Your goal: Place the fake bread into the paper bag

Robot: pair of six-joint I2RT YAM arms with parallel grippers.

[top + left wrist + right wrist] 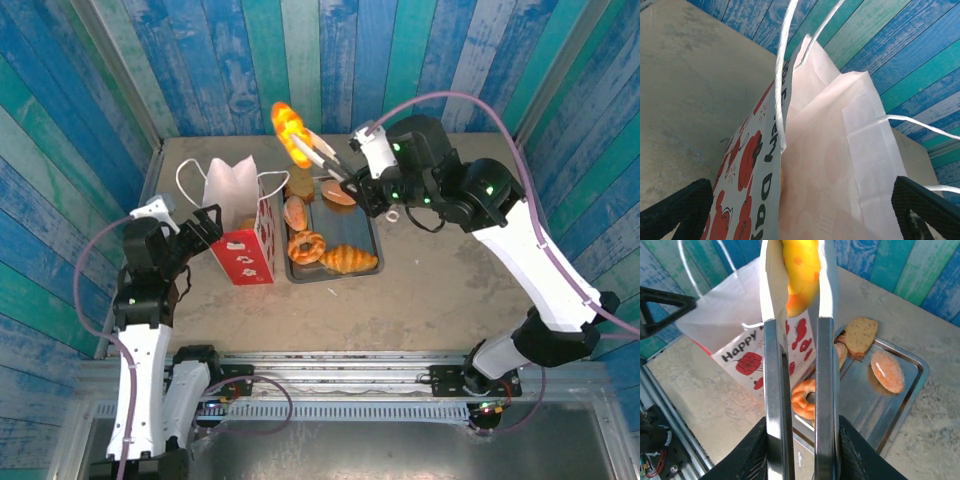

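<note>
1. R gripper (802, 452) clenched on metal tongs (795, 365); the tongs pinch one orange-yellow fake bread (802, 270).
2. That pc hangs high, just far-right of the paper bag (240, 205) mouth; other pcs lie in the tray (373, 236) right of the bag.
3. Step: carrying to bag. Next, I'd say: swing left over the opening, lower, ease the tongs.
4. R arm reaches far-left over the tray. L gripper (203, 228) spread wide, bag's near-left edge between its fingers, contact unclear.
</note>
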